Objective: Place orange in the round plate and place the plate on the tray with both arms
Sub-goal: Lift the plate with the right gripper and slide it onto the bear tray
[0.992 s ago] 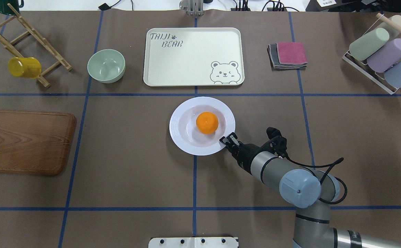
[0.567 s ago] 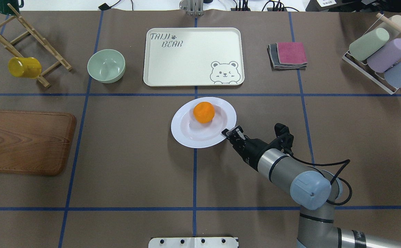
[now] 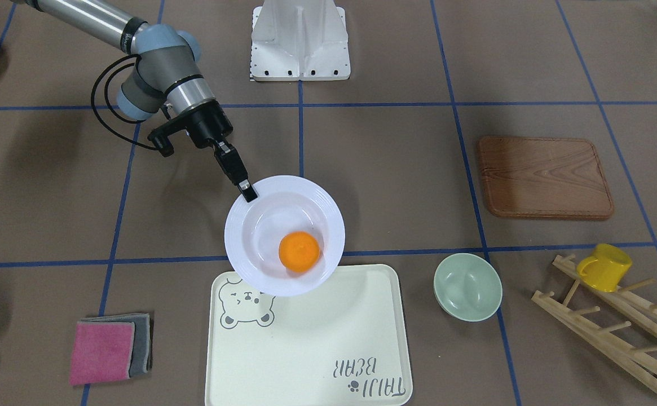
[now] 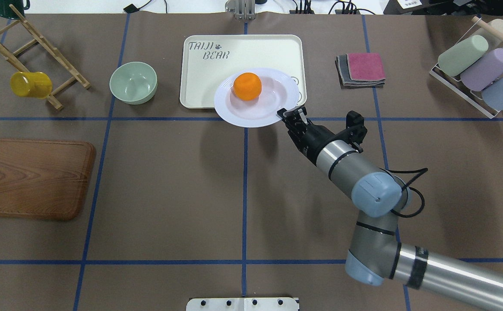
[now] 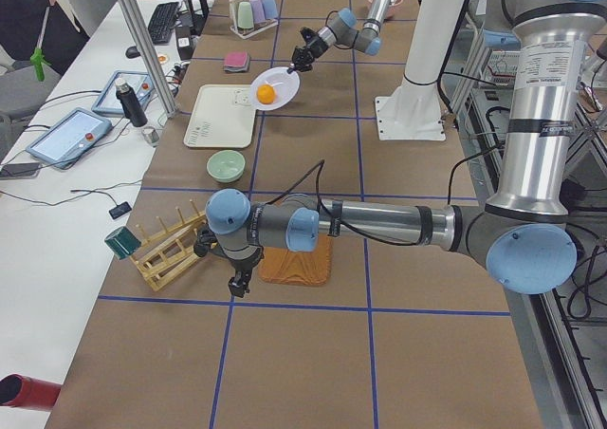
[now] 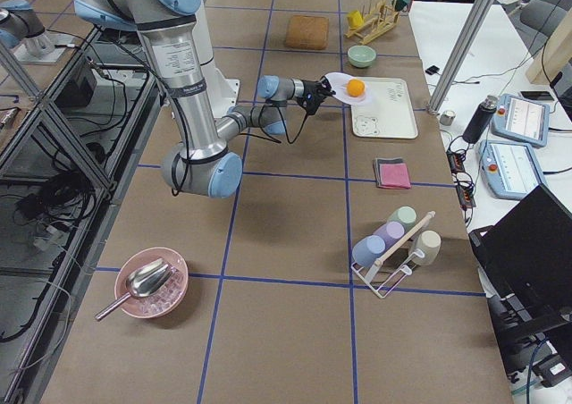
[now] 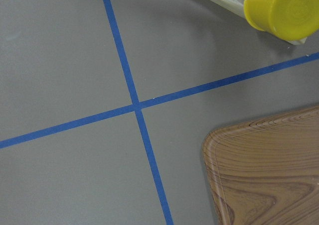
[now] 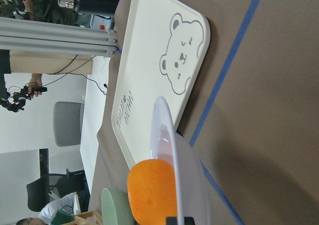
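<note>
My right gripper (image 4: pixel 291 115) is shut on the near right rim of the round plate (image 4: pixel 268 101), a glossy white one held off the table. The orange (image 4: pixel 247 86) rests in the plate's well, toward its far left side. The plate hangs over the near edge of the cream tray (image 4: pixel 204 73), covering the bear drawing. From the front the plate (image 3: pixel 260 225) overlaps the tray (image 3: pixel 317 338), with the right gripper (image 3: pixel 247 193) on its rim. My left gripper (image 5: pixel 237 285) shows only in the exterior left view, beside the wooden board; it is empty, but I cannot tell whether it is open or closed.
A pale-green bowl (image 4: pixel 133 82) stands left of the tray. Folded cloths (image 4: pixel 361 69) lie to its right. The wooden board (image 4: pixel 33 178) is at the near left, with a rack holding a yellow mug (image 4: pixel 31 84) beyond it. A cup rack (image 4: pixel 480 69) is far right.
The right gripper has lifted the plate with the orange and carried it away from the robot, from the table's middle to above the tray's near edge. The orange shifted toward the plate's far side.
</note>
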Controlling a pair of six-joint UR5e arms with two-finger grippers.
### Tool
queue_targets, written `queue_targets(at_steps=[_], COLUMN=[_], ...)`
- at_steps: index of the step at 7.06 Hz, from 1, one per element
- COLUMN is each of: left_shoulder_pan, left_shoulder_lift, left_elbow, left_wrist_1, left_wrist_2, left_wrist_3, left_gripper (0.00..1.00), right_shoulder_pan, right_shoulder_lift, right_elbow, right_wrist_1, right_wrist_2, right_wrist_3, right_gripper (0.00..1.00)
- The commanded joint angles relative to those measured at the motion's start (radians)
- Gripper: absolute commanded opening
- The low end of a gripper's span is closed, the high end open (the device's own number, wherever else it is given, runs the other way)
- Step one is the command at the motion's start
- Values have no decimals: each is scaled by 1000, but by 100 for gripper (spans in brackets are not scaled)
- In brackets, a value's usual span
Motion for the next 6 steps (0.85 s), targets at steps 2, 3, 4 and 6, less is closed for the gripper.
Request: queue_targets(at_steps=[2,3,4,6], left_shoulder_pan=[1,-1,-1,1], left_shoulder_lift=[-1,1,-1,-1], left_elbow=[-9,-18,-22,-27], left_wrist_1=[2,5,5,5], left_wrist_2=[0,0,0,2], left_wrist_3=[-2,-3,-6,-11], left_gripper=[100,100,100,100], right_shoulder_pan=[105,105,104,108], right_shoulder_lift=[274,314,325,309], right_elbow=[-359,-428,-449,-326], right_wrist_1=[-10,-11,-19,-229], right_wrist_2=[31,31,34,171], right_wrist_3=[80,80,75,-136], right_gripper=[0,0,75,100])
